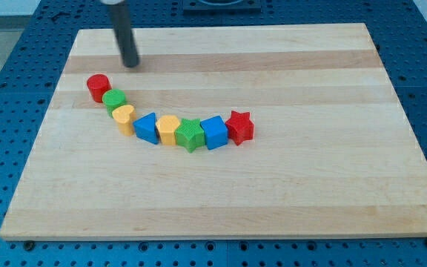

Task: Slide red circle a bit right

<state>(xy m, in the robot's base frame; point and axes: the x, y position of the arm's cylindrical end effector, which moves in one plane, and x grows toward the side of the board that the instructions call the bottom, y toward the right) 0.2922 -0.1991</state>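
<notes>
I have no pincer, only my tip (130, 64), holding nothing. The red circle (98, 87) sits below-left of it, touching the green block (114, 100). Judged light, rigid, slippery: push its left face.

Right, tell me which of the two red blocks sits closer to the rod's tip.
The red circle, at the left end of the curved row, just below-left of my tip. The red star sits at the row's far right end, well away.
</notes>
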